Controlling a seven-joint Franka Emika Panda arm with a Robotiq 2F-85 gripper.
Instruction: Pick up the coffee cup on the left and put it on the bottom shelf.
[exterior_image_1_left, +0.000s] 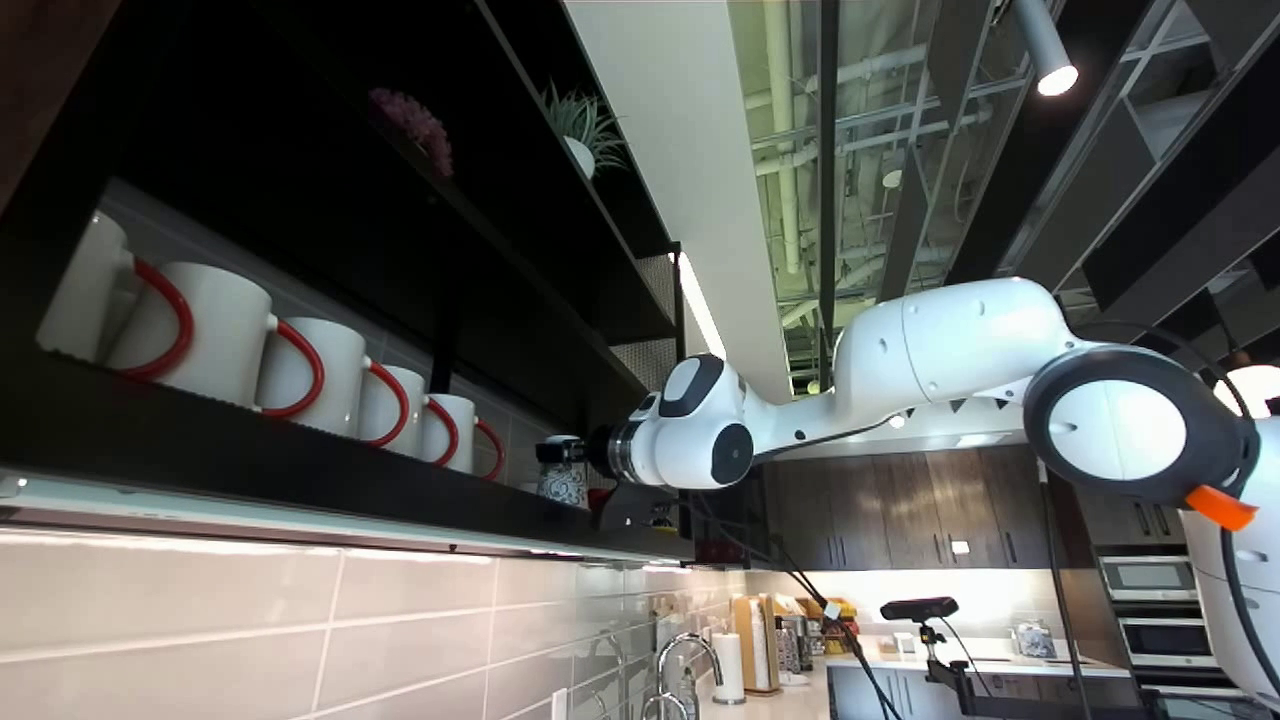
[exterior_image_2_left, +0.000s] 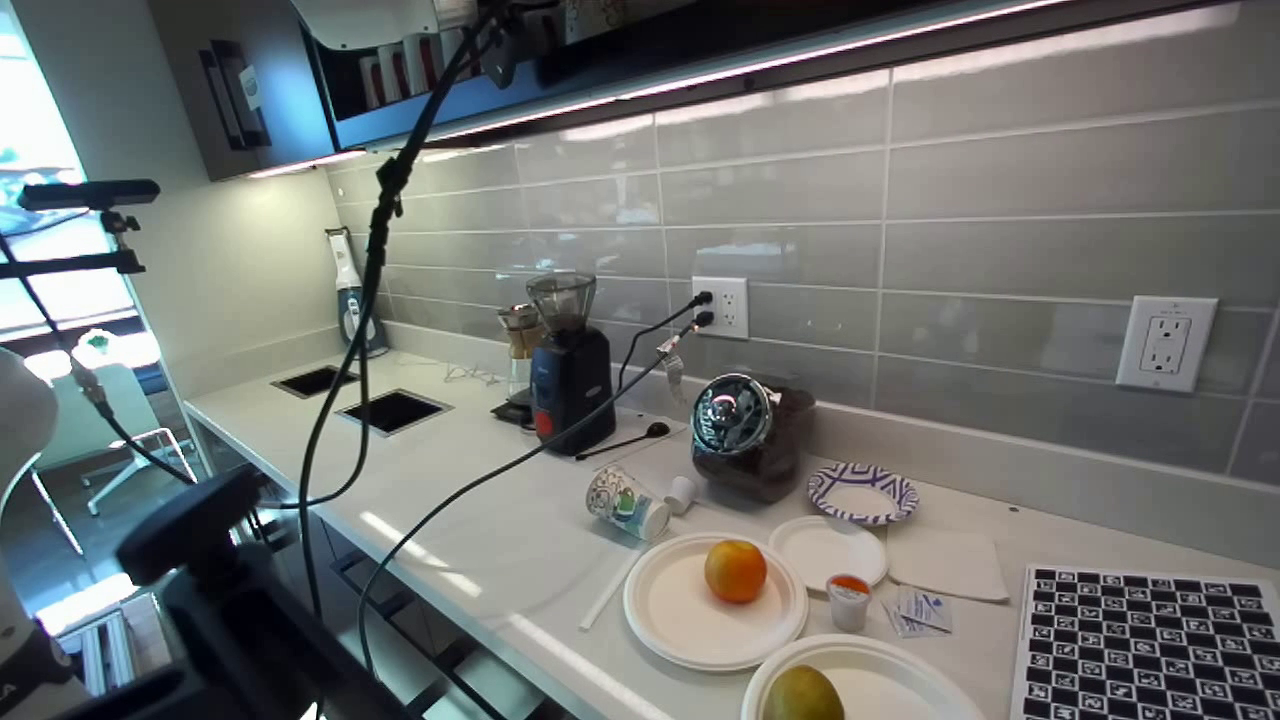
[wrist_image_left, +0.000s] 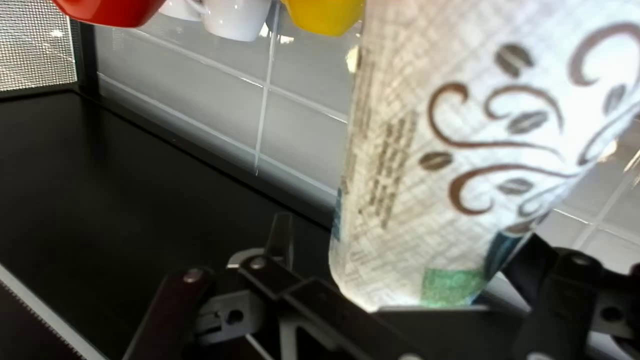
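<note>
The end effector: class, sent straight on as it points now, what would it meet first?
Most likely the coffee cup, close ahead of the end effector; the tiled wall shows beyond, though depth is unclear.

My arm (exterior_image_1_left: 935, 340): white rounded shells (exterior_image_1_left: 690, 445), dark-rimmed joint caps (exterior_image_1_left: 1110, 430), orange tab (exterior_image_1_left: 1221, 507), black cable (exterior_image_2_left: 388, 180). My gripper (wrist_image_left: 410, 235): black links (wrist_image_left: 322, 307), silvery screwheads (wrist_image_left: 258, 262) noted.

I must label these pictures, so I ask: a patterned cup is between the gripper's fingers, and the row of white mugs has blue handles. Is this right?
Not entirely: the handles of the white mugs are red, not blue, as an exterior view shows. A patterned cup is indeed between the fingers of the gripper.
</note>
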